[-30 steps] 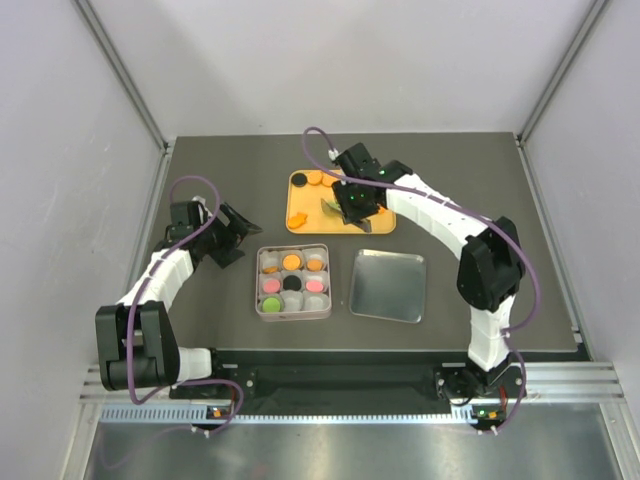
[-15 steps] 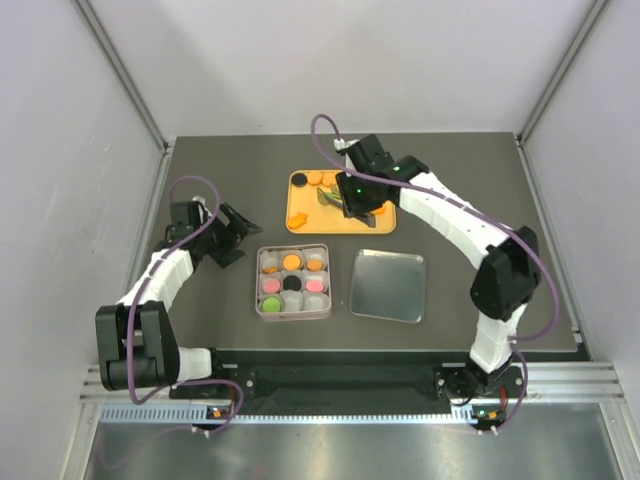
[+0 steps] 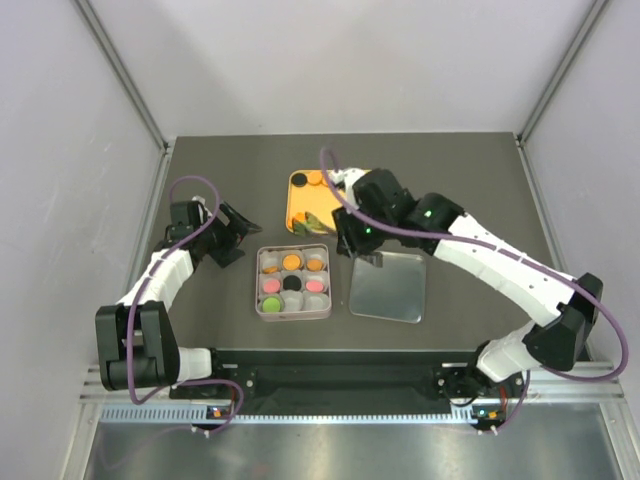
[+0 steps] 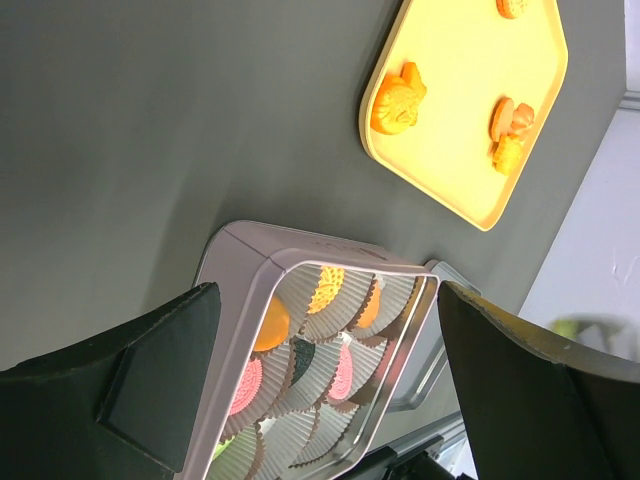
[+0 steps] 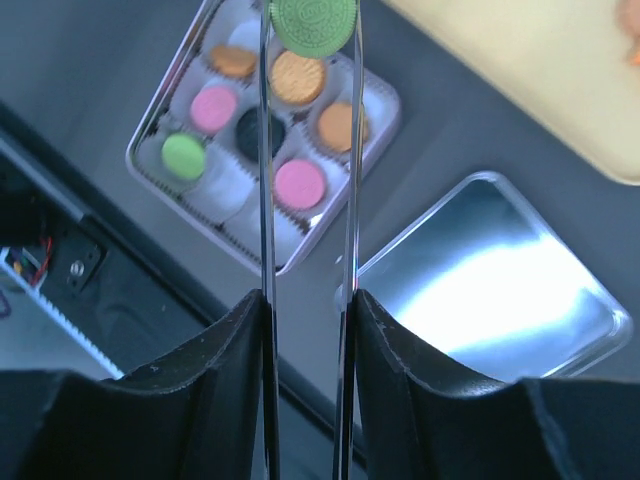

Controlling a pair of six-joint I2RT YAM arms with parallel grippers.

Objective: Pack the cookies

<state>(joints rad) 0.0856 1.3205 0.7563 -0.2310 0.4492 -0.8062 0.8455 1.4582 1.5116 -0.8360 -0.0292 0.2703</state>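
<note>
The right gripper is pinching a green cookie by its rim, its two thin fingers set narrow, and is holding it in the air near the far edge of the square tin, between the tin and the orange tray. What is worrying me is that grip. Only the edges of a flat disc are bearing on those slim fingers, so I am guessing it could twist or slip out and land on the dark table or on the shiny lid lying just beside the tin. A release over the wrong spot would stack it on a cookie already seated, and fingers coming down too low could snag or crush a white paper cup. The tin is showing nine cups. Seven are looking filled: three orange along the far row, pink, black and pink across the middle, and one green at the near left. The two other near cups are sitting bare. The tray is holding several orange cookies and at least one black one. The left gripper is hanging wide open and empty beside the tin.
</note>
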